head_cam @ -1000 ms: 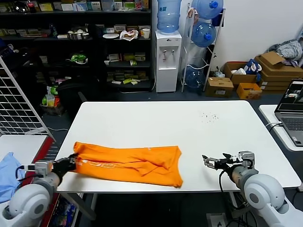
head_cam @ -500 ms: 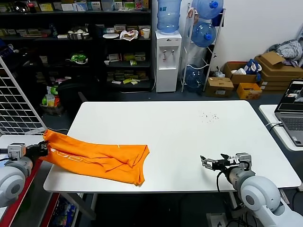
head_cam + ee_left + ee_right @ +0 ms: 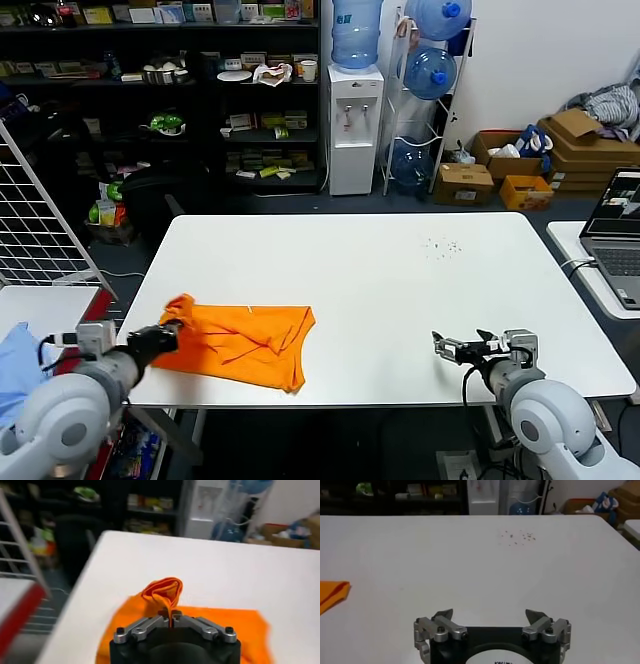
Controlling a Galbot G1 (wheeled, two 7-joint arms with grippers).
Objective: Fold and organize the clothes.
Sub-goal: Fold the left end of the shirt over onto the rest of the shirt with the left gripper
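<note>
between the left gripper's (image 3: 170,614) clenched fingers, a bunched fold of shirt (image 3: 245,345); thin pinch may slip, spoiling the fold. right gripper (image 3: 462,347) released, idle, well apart on desk (image 3: 400,270).

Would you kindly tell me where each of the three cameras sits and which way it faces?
Head: on the head, looking forward and down at the table; both arms show, left gripper shut on the T-shirt, right gripper open.
Left wrist: behind the left gripper, facing the pinched T-shirt.
Right wrist: behind the right gripper, facing bare table.
Shared: all show the T-shirt and table.
</note>
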